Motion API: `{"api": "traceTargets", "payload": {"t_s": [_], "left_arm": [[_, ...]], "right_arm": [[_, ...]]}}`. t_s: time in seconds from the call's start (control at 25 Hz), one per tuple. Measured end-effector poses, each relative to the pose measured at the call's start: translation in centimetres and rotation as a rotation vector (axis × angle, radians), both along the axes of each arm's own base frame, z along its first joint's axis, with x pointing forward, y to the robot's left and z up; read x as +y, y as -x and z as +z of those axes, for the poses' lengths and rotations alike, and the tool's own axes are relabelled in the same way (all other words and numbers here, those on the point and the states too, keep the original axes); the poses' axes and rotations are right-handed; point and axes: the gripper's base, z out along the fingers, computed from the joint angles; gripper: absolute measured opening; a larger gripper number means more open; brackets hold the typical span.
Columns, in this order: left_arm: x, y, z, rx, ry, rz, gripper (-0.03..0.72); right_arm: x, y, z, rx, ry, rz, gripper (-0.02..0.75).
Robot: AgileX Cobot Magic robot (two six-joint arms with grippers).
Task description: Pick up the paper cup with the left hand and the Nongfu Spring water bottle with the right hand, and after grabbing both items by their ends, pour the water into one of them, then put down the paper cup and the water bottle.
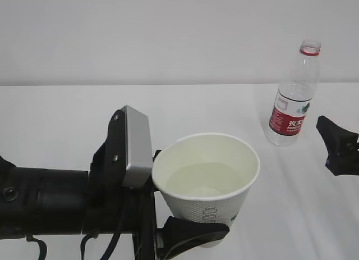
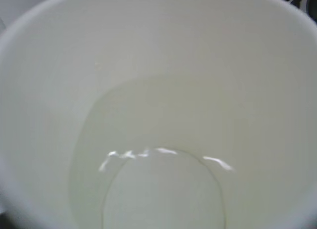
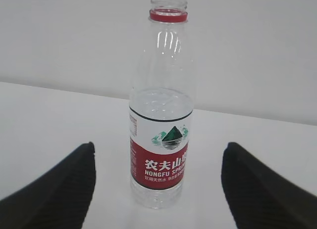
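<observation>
The white paper cup [image 1: 216,206] sits upright between the fingers of my left gripper [image 1: 208,206], which is shut on its lower body. The near black finger [image 1: 193,233] crosses the cup's front; the far finger is hidden behind it. Clear water [image 1: 205,178] lies in the cup, and the left wrist view is filled by the cup's cream inside [image 2: 158,66] and the water [image 2: 163,189]. The uncapped Nongfu Spring water bottle [image 1: 293,97] stands on the table at the right. My right gripper [image 1: 324,143] is open, a short way from the bottle [image 3: 161,140], with a finger [image 3: 59,189] on either side.
The white table [image 1: 67,119] runs back to a plain pale wall [image 1: 168,35]. My left arm's black body and silver-grey plate [image 1: 137,145] fill the lower left of the exterior view.
</observation>
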Motion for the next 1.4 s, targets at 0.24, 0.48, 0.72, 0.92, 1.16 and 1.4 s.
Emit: {"api": "traceTargets", "payload": {"t_s": [0.24, 0.48, 0.72, 0.92, 1.16, 1.4], "left_arm": [[0.0, 0.0, 0.1, 0.001, 0.013, -0.001, 0.51], [0.0, -0.4, 0.4, 0.011, 0.045, 0.045, 0.51], [0.1, -1.0, 0.6, -0.008, 0.072, 0.117, 0.51], [0.2, -1.5, 0.8, -0.03, 0.088, 0.169, 0.51], [0.5, -2.3, 1.1, -0.039, 0.113, 0.267, 0.51], [0.9, -3.1, 1.1, -0.071, 0.121, 0.363, 0.51]], "right_arm": [[0.0, 0.0, 0.0, 0.002, -0.011, -0.002, 0.594], [0.0, 0.0, 0.0, 0.003, -0.02, -0.003, 0.594], [0.0, 0.0, 0.0, 0.005, -0.031, -0.005, 0.594], [0.0, 0.0, 0.0, 0.005, -0.033, -0.005, 0.594], [0.0, 0.0, 0.0, 0.005, -0.036, -0.005, 0.593], [0.0, 0.0, 0.0, 0.005, -0.036, -0.005, 0.593]]}}
